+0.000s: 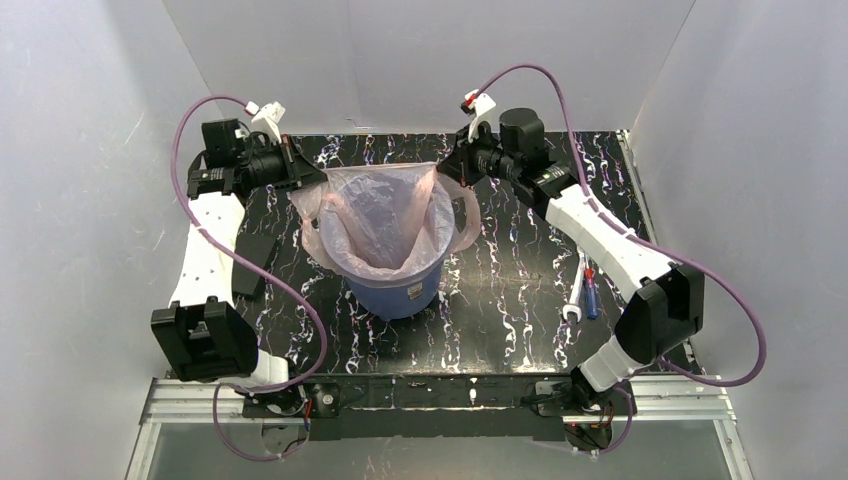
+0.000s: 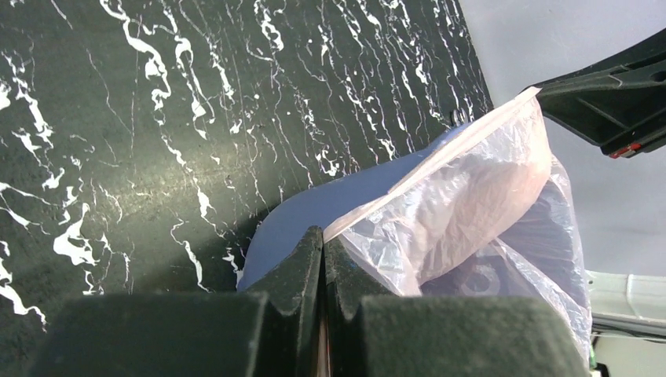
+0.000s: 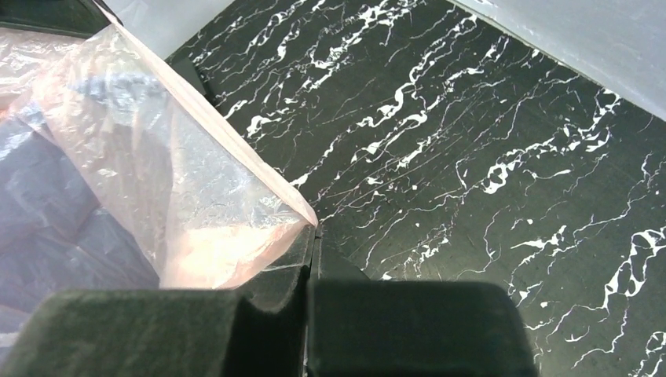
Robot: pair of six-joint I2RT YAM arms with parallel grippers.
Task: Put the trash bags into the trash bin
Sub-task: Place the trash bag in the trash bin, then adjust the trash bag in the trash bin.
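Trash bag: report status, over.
Jaws shut on trash bag edges: left gripper, right gripper. Bag stretched open inside trash bin. Tools at right, clear of bin.

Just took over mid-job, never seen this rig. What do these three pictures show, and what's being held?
The left arm and the right arm are robot arms bolted at the near edge of a black marbled table. The wide picture looks down from above and behind them; the other two come from a camera on each wrist. A blue bucket stands mid-table with a pale-pink plastic bag in it, its top above the rim. The left tool and the right tool are each shut on the bag's edge, on opposite sides. What looks like a wrench lies at the right.
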